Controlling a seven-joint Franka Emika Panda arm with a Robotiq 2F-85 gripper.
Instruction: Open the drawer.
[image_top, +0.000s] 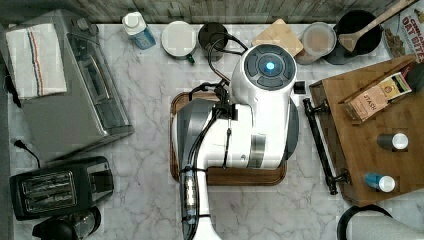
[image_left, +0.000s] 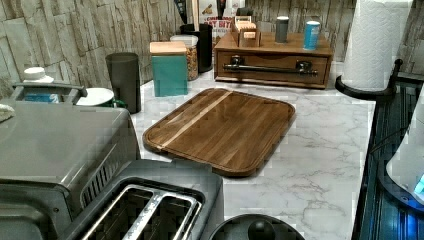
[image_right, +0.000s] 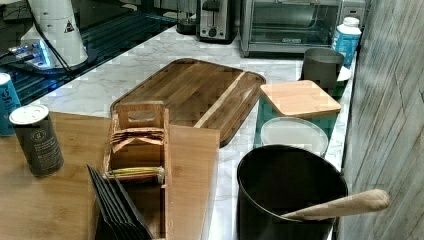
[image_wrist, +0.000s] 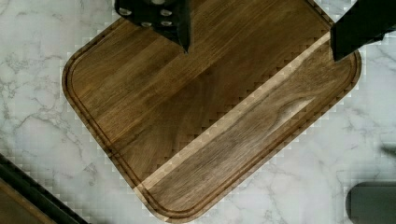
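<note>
The brown wooden drawer (image_left: 272, 59) sits closed in its low cabinet at the far end of the counter in the left view, with a long black bar handle (image_left: 272, 68) across its front. In the top view the handle (image_top: 320, 145) runs along the cabinet's left edge, just right of my white arm (image_top: 250, 115). My gripper (image_wrist: 261, 37) hangs open above the dark rounded wooden tray (image_wrist: 187, 107), its two black fingers (image_wrist: 173, 18) wide apart and holding nothing. A dark bar, likely the handle (image_wrist: 32, 191), crosses one corner of the wrist view.
The cabinet top (image_top: 370, 150) carries a tea box (image_top: 377, 97) and two cans. A toaster oven (image_top: 65, 85) and toaster (image_top: 60, 185) stand at the top view's left. Jars and canisters line the back wall. A paper towel roll (image_left: 375, 45) stands beside the cabinet.
</note>
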